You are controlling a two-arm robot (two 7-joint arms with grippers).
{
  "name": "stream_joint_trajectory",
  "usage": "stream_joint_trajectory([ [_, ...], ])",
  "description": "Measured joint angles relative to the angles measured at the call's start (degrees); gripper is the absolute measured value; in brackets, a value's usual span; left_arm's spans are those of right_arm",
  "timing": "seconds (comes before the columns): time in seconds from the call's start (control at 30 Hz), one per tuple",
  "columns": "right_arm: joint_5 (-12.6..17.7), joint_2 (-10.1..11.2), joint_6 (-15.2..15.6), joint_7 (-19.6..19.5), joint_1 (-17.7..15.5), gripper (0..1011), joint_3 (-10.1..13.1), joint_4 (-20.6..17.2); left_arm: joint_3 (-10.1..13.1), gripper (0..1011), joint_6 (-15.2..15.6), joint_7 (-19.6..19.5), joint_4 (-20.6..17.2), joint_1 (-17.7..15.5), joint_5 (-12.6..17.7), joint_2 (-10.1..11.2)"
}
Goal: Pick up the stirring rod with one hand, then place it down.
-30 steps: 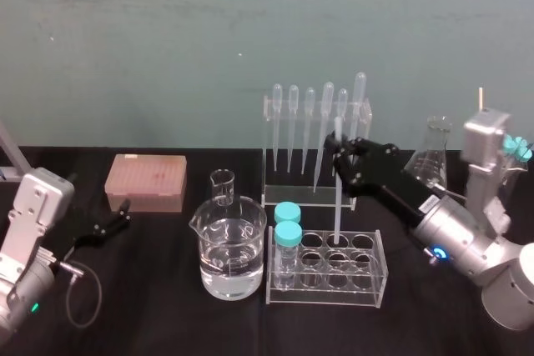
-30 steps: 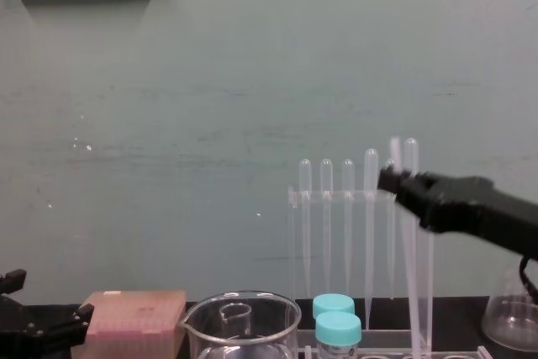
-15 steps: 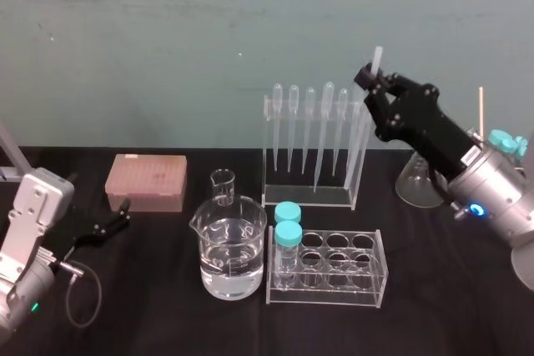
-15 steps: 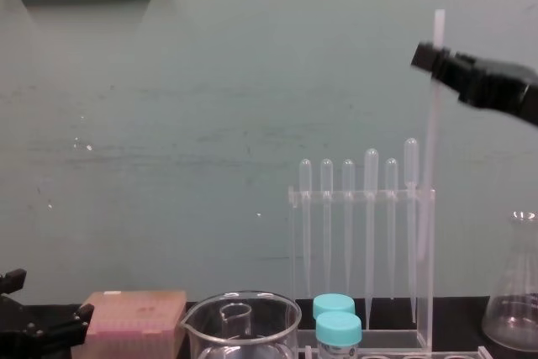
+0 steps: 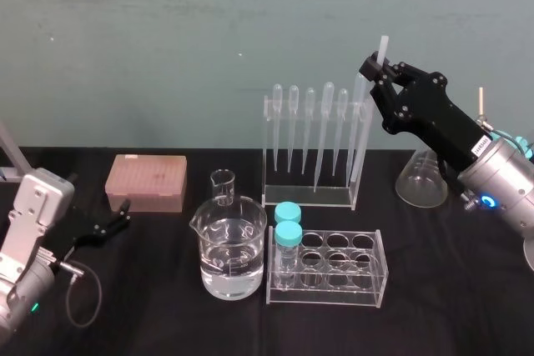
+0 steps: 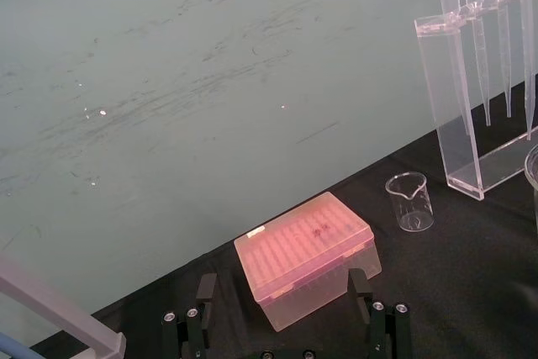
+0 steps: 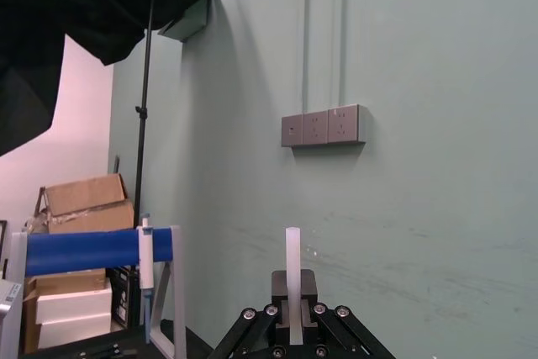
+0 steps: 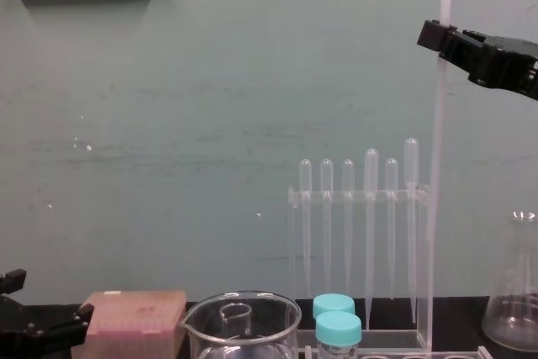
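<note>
A long, thin, translucent-white stirring rod was held nearly upright in the air, pinched close below its top end between the fingers of the black two-finger right gripper, high on the robot's right. Its lower length hung just beside the right end of the clear plastic pipette rack. With the lift judged done, the setting-down could best be carried out by lowering the stirring rod slowly and keeping it clear of the pipette rack, the clear plastic test-tube rack and the glass conical flask. The pinch should be released only once the lower end is borne by something, since a smooth, slender piece so held would be likely to swing or slip. The left gripper was parked low on the left, its fingers spread.
</note>
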Motion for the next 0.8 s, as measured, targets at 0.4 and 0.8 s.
stream_joint_trajectory([
  [0.4, -0.06, 0.32, 0.10, 0.01, 0.17, 71, -0.37, 0.47, 0.00, 1000, 0.00, 0.00, 0.00, 0.00, 0.00, 0.00],
  [0.8, 0.01, 0.32, 0.31, -0.05, 0.20, 70, -0.55, 0.80, 0.00, 1000, 0.00, 0.00, 0.00, 0.00, 0.00, 0.00],
])
